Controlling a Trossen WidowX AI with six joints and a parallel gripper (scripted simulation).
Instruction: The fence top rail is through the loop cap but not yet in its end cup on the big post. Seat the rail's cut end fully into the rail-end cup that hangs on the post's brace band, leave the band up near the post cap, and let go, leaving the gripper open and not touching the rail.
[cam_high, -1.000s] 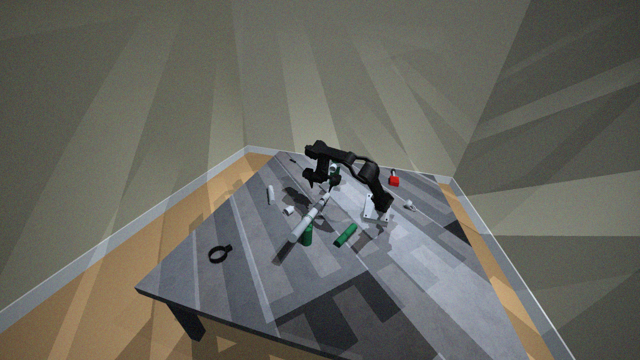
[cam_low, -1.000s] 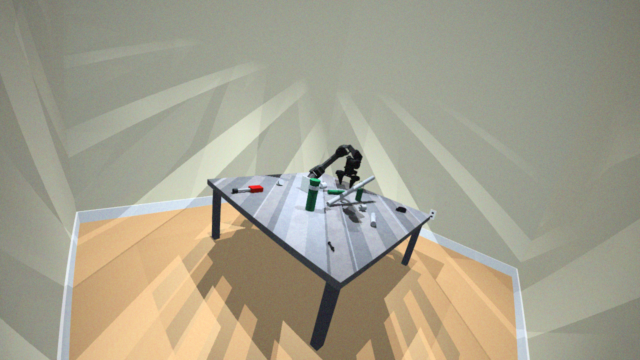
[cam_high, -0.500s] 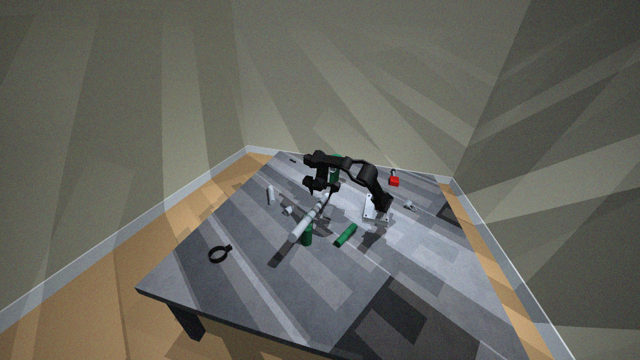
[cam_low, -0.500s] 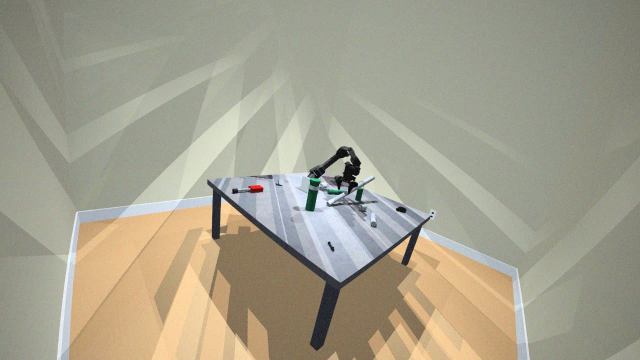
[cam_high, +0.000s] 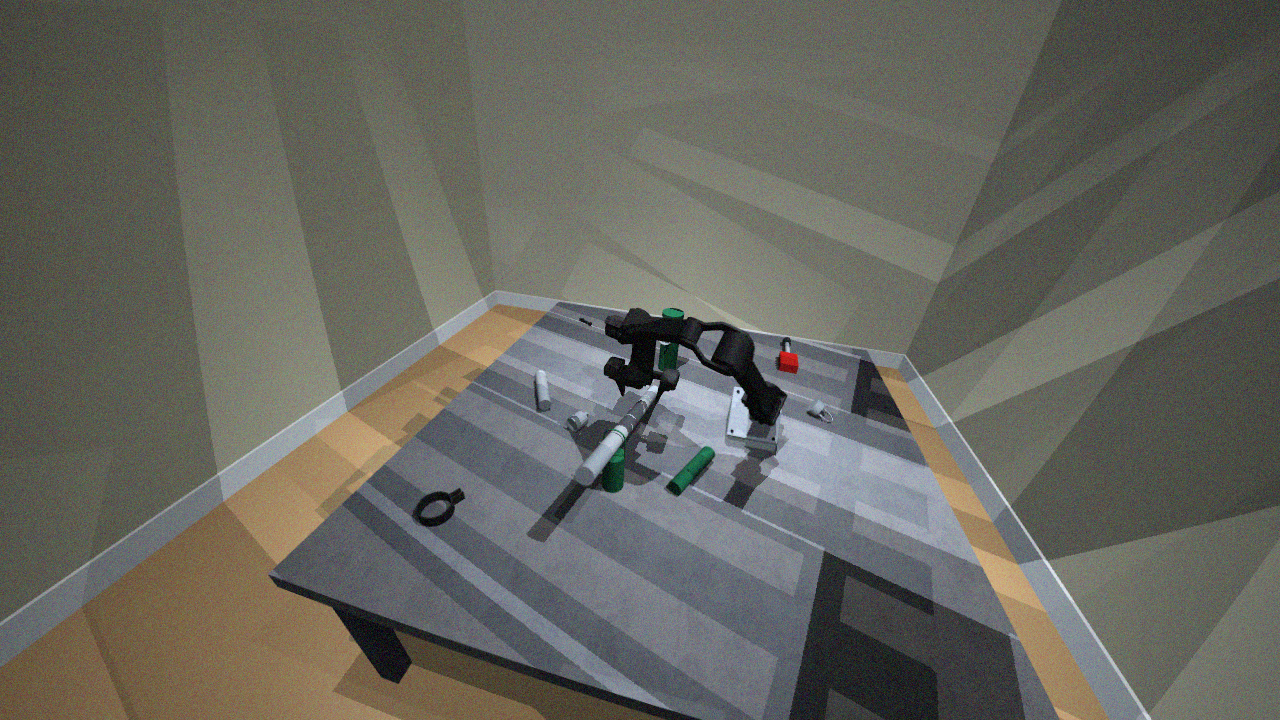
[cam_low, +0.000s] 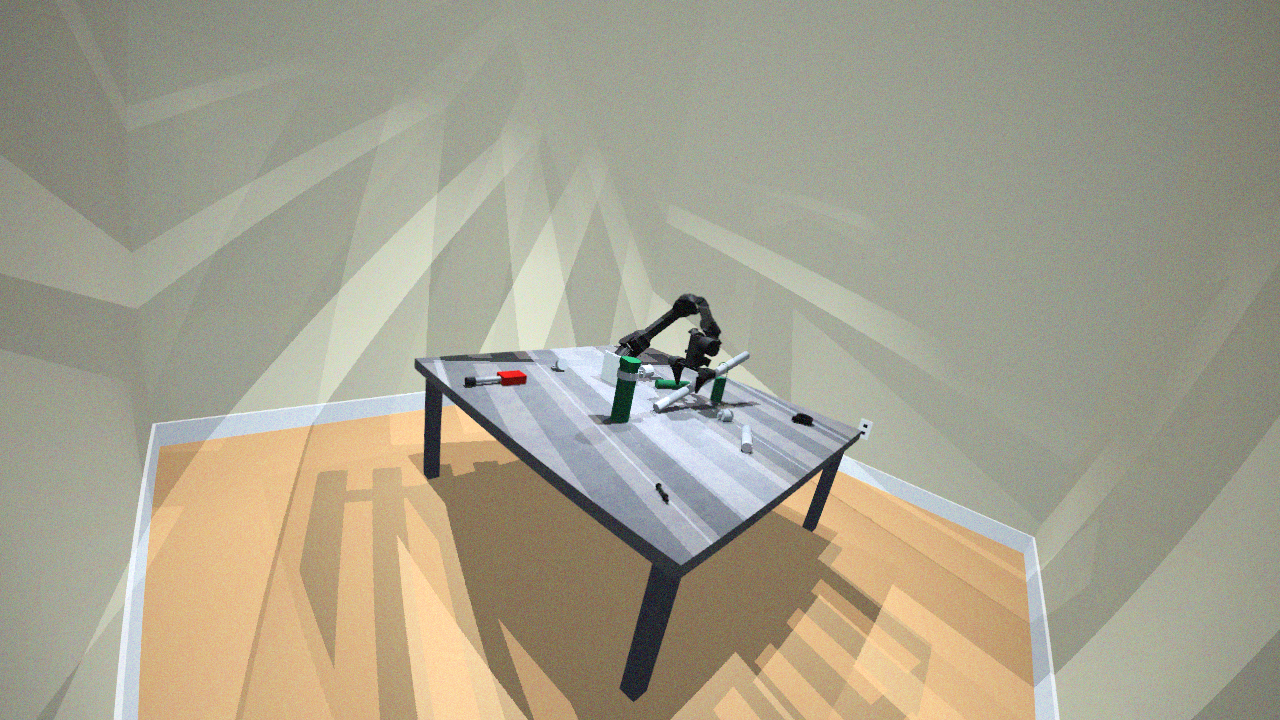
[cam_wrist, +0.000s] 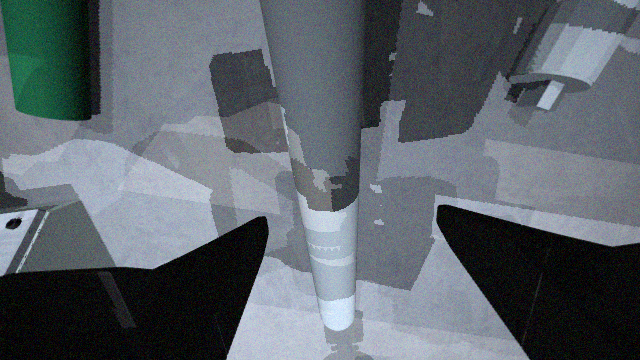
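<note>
The white rail (cam_high: 601, 456) (cam_low: 733, 362) (cam_wrist: 320, 100) runs through the loop on the small green post (cam_high: 613, 476) (cam_low: 718, 390) and slopes down toward the big green post (cam_high: 668, 356) (cam_low: 622, 402). Its cut end is low near the table, apart from the pale end cup (cam_low: 646, 370). The cup hangs on the brace band (cam_low: 628, 376), just under the post cap. My gripper (cam_high: 640, 392) (cam_low: 687, 385) (cam_wrist: 350, 218) is open and low over the rail's lower part. In the wrist view the rail passes between the spread fingertips, with a gap on each side.
A green tube (cam_high: 691, 470) (cam_low: 669, 384) (cam_wrist: 47, 65) lies beside the small post. A white cap (cam_high: 579, 420) (cam_low: 725, 415) (cam_wrist: 570, 55) and a white tube (cam_high: 542, 391) (cam_low: 746, 438) lie on the rail's other side. A red-ended tool (cam_high: 787, 362) (cam_low: 512, 377) and a black ring clamp (cam_high: 418, 512) lie farther off.
</note>
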